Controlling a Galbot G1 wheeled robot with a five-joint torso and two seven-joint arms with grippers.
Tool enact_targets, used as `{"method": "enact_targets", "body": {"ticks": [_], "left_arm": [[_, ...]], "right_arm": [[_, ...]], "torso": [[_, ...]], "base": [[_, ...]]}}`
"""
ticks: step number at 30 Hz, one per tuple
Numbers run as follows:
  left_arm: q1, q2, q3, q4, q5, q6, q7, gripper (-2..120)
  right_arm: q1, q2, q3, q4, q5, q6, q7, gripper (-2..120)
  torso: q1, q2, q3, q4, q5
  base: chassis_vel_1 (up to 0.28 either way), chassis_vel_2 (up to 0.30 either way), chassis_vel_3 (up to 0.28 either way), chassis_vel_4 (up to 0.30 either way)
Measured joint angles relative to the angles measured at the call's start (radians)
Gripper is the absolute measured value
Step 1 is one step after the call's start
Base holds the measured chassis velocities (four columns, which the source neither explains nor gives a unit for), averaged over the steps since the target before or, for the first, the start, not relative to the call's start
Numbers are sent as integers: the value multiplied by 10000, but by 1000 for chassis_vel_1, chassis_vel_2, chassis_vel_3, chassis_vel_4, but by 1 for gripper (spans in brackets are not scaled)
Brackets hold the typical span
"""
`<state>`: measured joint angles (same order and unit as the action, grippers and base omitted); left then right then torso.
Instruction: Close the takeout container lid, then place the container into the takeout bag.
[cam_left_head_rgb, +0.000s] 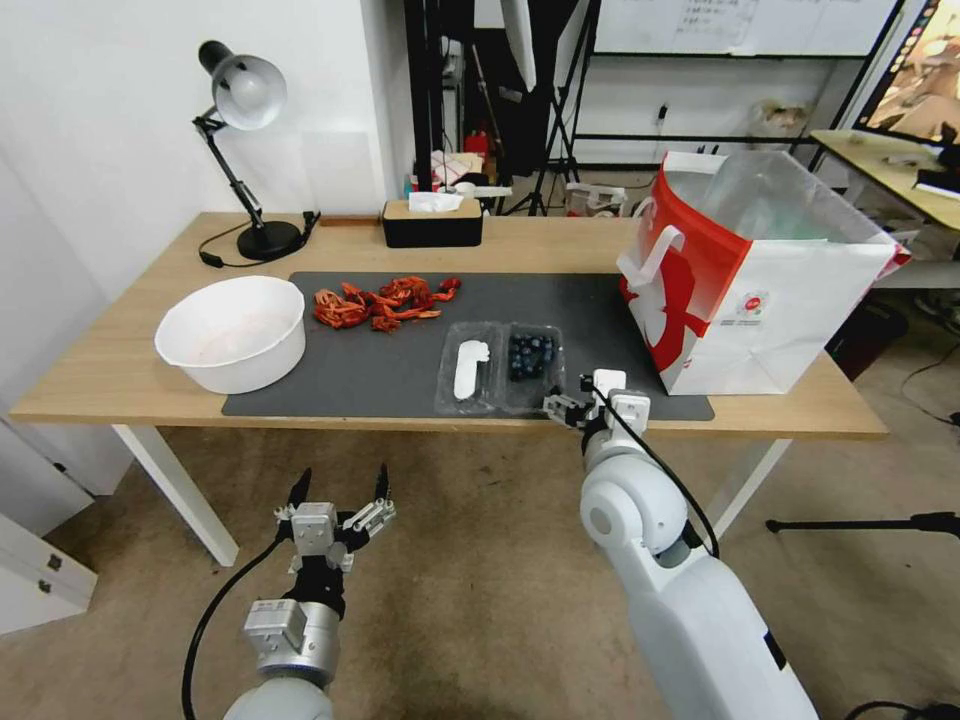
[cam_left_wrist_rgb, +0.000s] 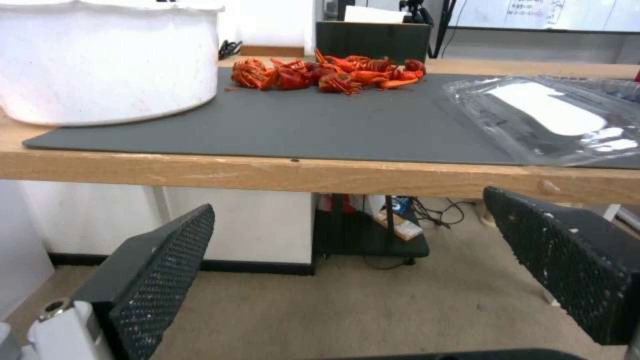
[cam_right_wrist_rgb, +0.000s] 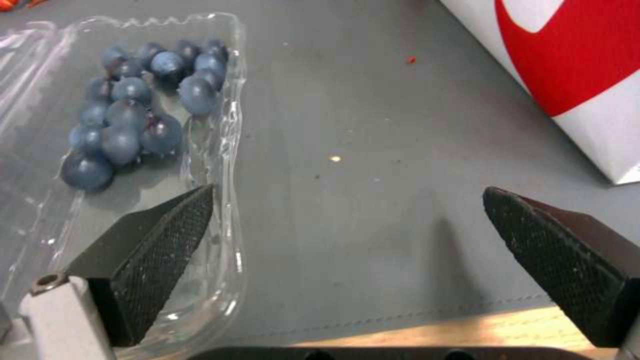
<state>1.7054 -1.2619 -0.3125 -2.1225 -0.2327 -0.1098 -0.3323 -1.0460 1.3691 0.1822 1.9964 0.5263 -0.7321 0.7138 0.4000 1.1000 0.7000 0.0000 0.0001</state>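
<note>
The right claw is wide open, low over the near edge of the mat. One finger hangs just over the near right corner of the box, at its thin clear rim, and the other finger is out over bare mat. The berries sit in the box a bit past that finger. Farther out on the same side lies the lid, flat open on the mat with its white sticker up. On the other side of the claw stands the bag, near but not touching.

The box is thin and bendy. If the finger pushes down on the rim, the box could tip or slide, and the berries may roll out. If the lid gets flipped too fast it may pop back open. The tall bag may fall over if the arm bumps it.

The left claw is open too, waiting in front of the table, well away from the box
</note>
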Motion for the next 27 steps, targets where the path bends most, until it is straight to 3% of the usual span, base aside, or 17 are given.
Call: {"method": "enact_targets", "body": {"ticks": [9,16,20,22,23,25,27], "left_arm": [[6,-10,2,20,0,-34,-12,100],[19,-12,-5,10,-21,-60,-1,100],[39,-12,-2,-52,-42,-95,41,100],[39,-12,-2,-52,-42,-95,41,100],[59,-12,0,-110,-70,-120,60,100],[71,-12,0,-128,-83,-132,69,100],[117,5,-5,-178,-129,-180,109,100]], "right_arm": [[20,-38,118,-93,-4,5,-316,100],[-145,-80,245,229,-592,485,-1371,100],[-592,-449,470,712,-1445,1772,-2794,100],[-592,-449,470,712,-1445,1772,-2794,100],[-1032,-703,759,915,-1821,2858,-4047,100],[-1181,-780,848,969,-1872,3203,-4423,100],[-1927,-1047,1359,1232,-2036,4596,-5822,100]], "torso": [[0,0,0,0,-1],[-1,-1,0,1,0],[-1,0,0,1,-1],[-1,0,0,1,-1],[0,0,0,1,0],[0,0,0,0,-1],[-1,0,0,-1,0]], "base": [[0,0,0,0],[0,0,0,0],[0,0,0,0],[0,0,0,0],[0,0,0,0],[0,0,0,0],[0,0,0,0]]}}
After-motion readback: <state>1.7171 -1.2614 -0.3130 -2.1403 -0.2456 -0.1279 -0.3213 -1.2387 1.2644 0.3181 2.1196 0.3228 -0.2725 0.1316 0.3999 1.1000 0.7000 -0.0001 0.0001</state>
